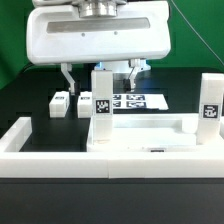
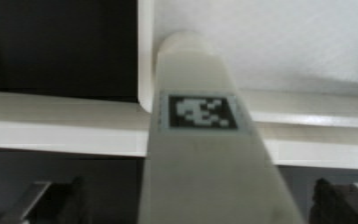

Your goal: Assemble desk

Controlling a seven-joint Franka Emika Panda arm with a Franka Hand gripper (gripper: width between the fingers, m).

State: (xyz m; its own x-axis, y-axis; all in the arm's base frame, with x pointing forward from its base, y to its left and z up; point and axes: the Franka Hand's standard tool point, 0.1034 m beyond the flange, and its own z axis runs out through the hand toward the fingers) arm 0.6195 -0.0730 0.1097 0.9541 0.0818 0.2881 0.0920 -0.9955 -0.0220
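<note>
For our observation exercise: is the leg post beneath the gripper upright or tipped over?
Upright: in the exterior view the leg post stands vertical, tag facing the camera, inside the open gripper.

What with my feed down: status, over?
Tool open, straddling upright leg post. Post untouched, at tabletop's end. No obstruction seen.

We find the tabletop lying flat on the counter, just behind the border wall that runs along the front. One leg post stands upright at the tabletop's end toward the exterior view's left. The hand hangs above it, a finger on either side, both clear of the post. A second leg post stands upright at the exterior view's right. Behind the tabletop, from that view's left to right, sit a third leg post, a fourth leg post, then the marker board, flat on the counter.
</note>
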